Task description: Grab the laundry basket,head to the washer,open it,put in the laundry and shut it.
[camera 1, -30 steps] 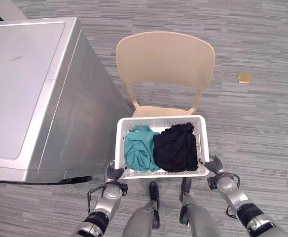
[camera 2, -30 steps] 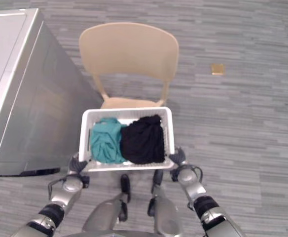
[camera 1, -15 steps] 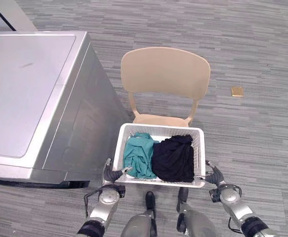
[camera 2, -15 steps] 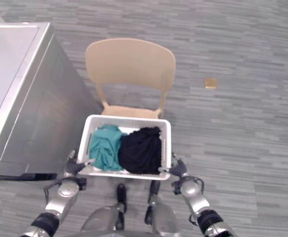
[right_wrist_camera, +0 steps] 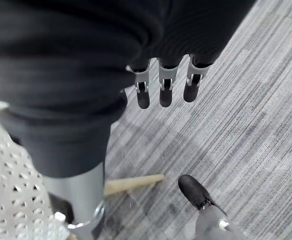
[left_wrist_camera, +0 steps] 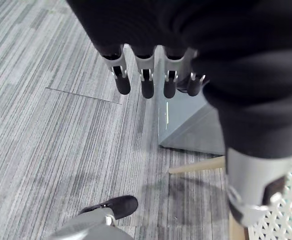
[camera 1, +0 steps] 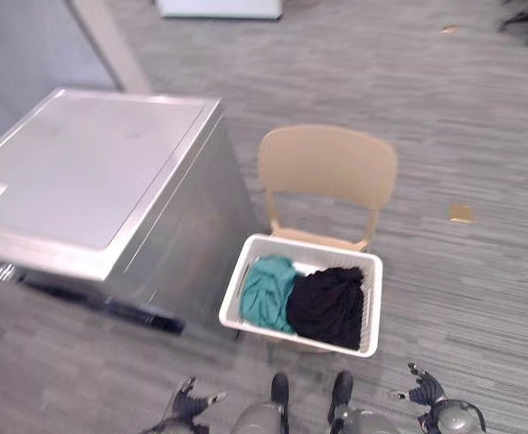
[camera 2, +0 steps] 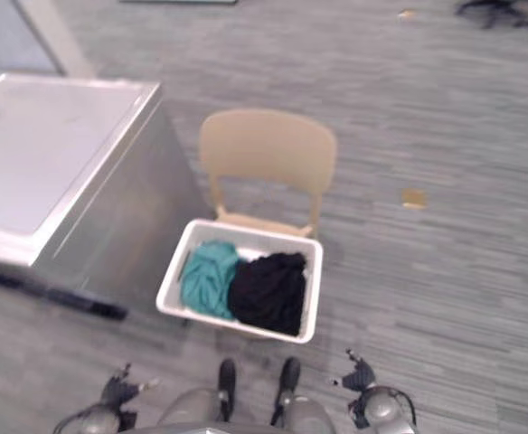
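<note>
left wrist view has the left robot hand (left_wrist_camera: 151, 75) with fingers straight and released over the grey striped carpet (left_wrist_camera: 51, 135), holding nothing. right wrist view has the right robot hand (right_wrist_camera: 163, 82) the same, fingers loose and empty, with the white perforated wall of the laundry basket (right_wrist_camera: 11, 200) just beside it. from the head, both hands sit low at the near edge, well apart from the basket, which rests on the seat of the tan chair (camera 1: 327, 167). inside it, a teal garment (camera 1: 266, 294) lies touching a black garment (camera 1: 329, 306). the silver washer (camera 1: 92, 181), lid down, stands to the left of the chair. a small tan square (camera 1: 461, 213) lies on the carpet to the right. a second ago both hands gripped the basket's sides; now they have let go and pulled back.
</note>
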